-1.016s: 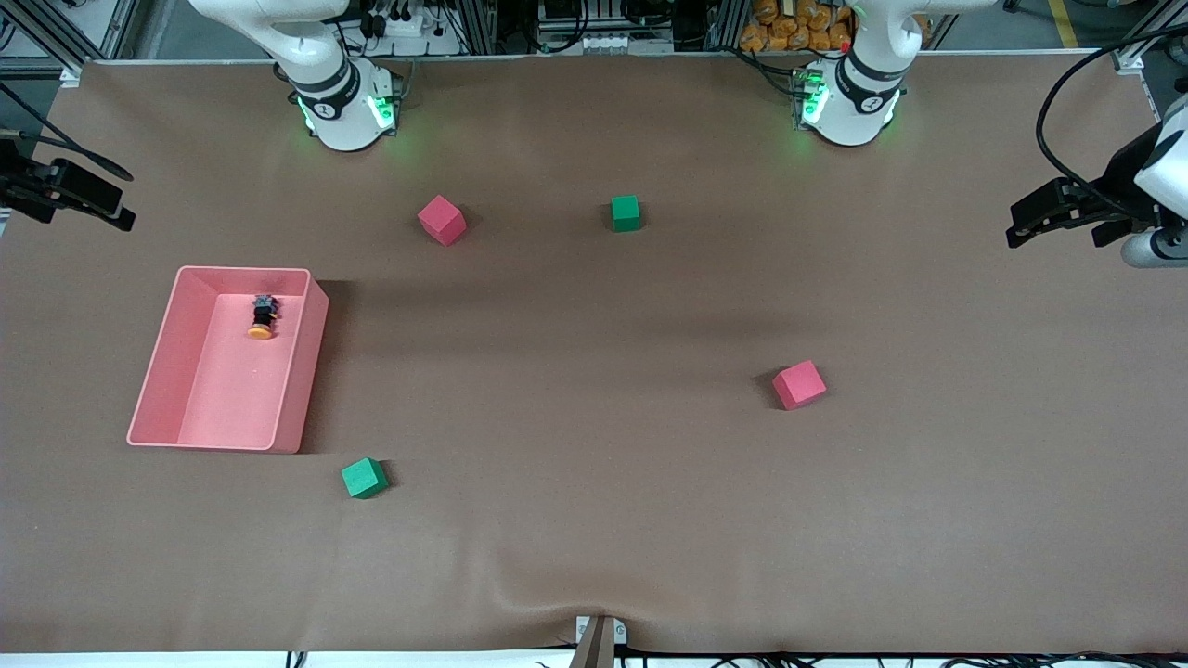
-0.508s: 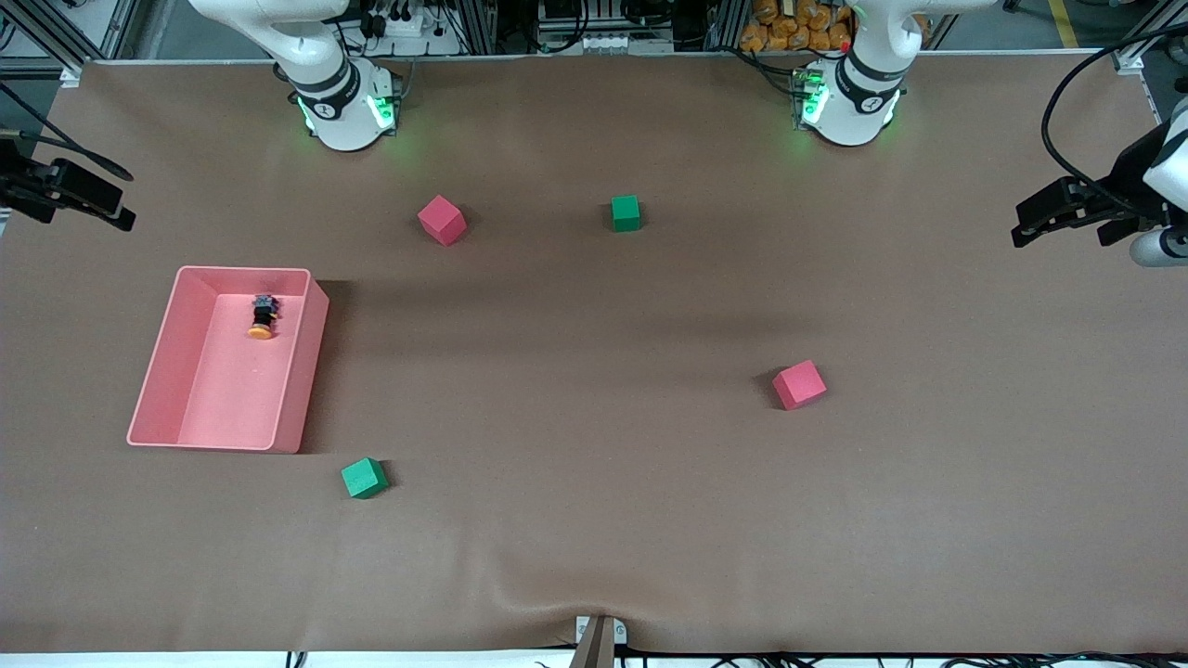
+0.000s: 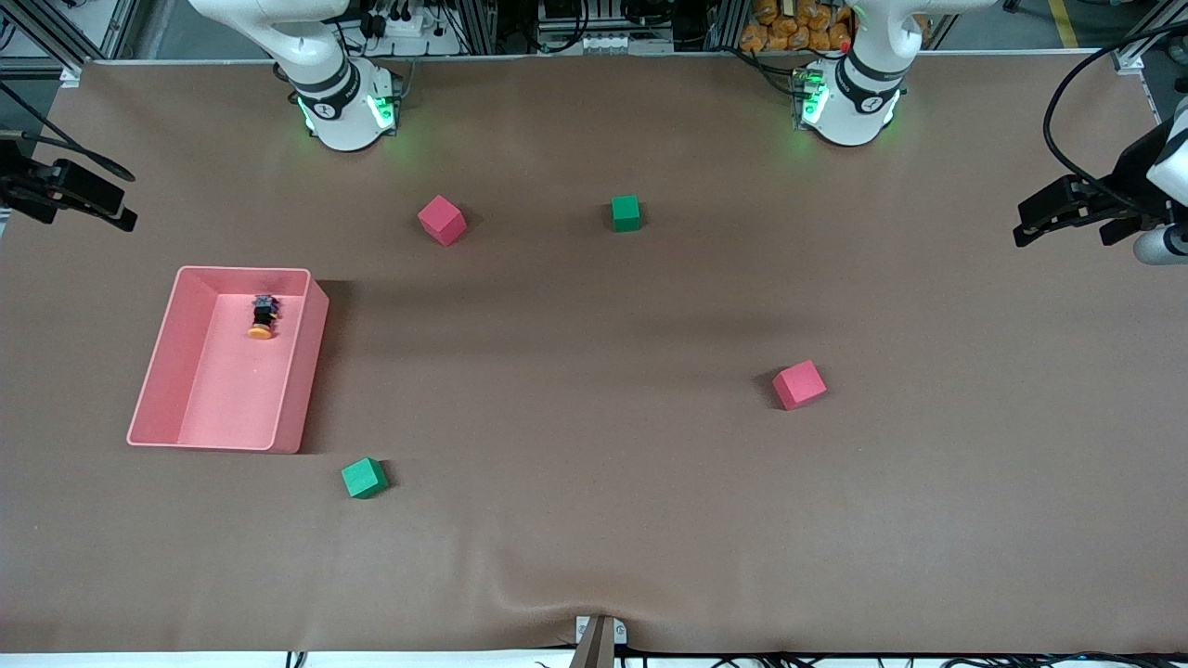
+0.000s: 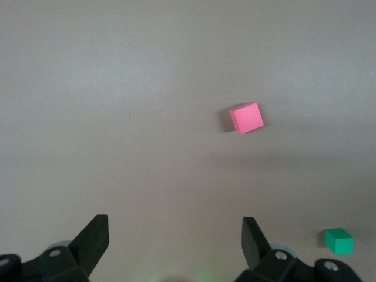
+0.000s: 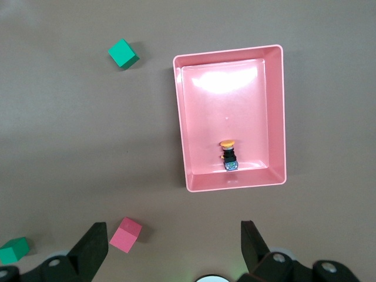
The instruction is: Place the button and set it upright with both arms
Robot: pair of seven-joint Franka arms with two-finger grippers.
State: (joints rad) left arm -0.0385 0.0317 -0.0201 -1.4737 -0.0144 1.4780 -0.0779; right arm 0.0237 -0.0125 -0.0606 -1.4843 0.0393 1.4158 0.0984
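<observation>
One small button (image 3: 263, 318) is all the task turns on, and it lies on its side on the floor of the pink tray (image 3: 295, 371), close to the tray's end wall farther from the front camera, orange cap pointing toward that camera and black body toward the wall. That spot is the first hazard: in my judgement a gripper coming down for it has little room between body and wall, so a finger could land on the rim or push the light tray along the table instead of closing on the part. The short round body may also roll or squirt out from between the fingers, and a grip across the cap would leave it poorly set for standing upright. The right gripper (image 5: 173, 249) hangs high above the tray at the right arm's end of the table, jaws spread wide and empty, with the button in plain sight below it. The left gripper (image 4: 175, 241) is up over bare table at the left arm's end, jaws likewise wide and holding nothing; it looks to be waiting. Four foam cubes lie scattered: a red cube (image 3: 441, 220) and a green cube (image 3: 626, 212) nearer the bases, another red cube (image 3: 798, 384) mid-table, another green cube (image 3: 364, 478) near the tray's corner. Any handover or placing spot chosen too near one of them risks a knock.
</observation>
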